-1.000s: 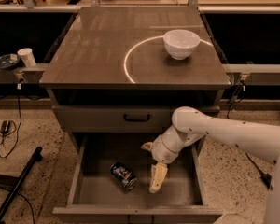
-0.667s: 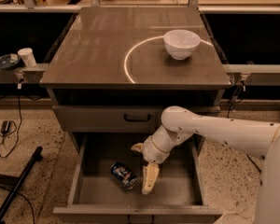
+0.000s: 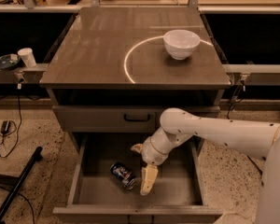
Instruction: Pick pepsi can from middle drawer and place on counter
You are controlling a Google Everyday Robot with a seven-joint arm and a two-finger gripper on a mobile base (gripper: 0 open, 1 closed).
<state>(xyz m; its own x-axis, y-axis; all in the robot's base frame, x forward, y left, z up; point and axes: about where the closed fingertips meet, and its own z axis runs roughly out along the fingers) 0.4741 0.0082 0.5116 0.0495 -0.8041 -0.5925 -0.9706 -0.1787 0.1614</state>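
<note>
pepsi can (image 3: 122,175) not picked yet: it lies on its side on the middle drawer (image 3: 179,190) floor, near the front edge, left of centre. claw (image 3: 140,171) sits just beside the can's right end, fingers apparently spread and pinching nothing, so grasp, lift and placing on the desk (image 3: 93,45) are all left. Red-white-blue logo shows on the can, no lettering readable.

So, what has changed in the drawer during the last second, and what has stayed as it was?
The gripper moved left inside the middle drawer, closer to the pepsi can. It is now just to the right of the can, open and holding nothing. The can lies on its side in the same spot. The white bowl on the counter did not move.
</note>
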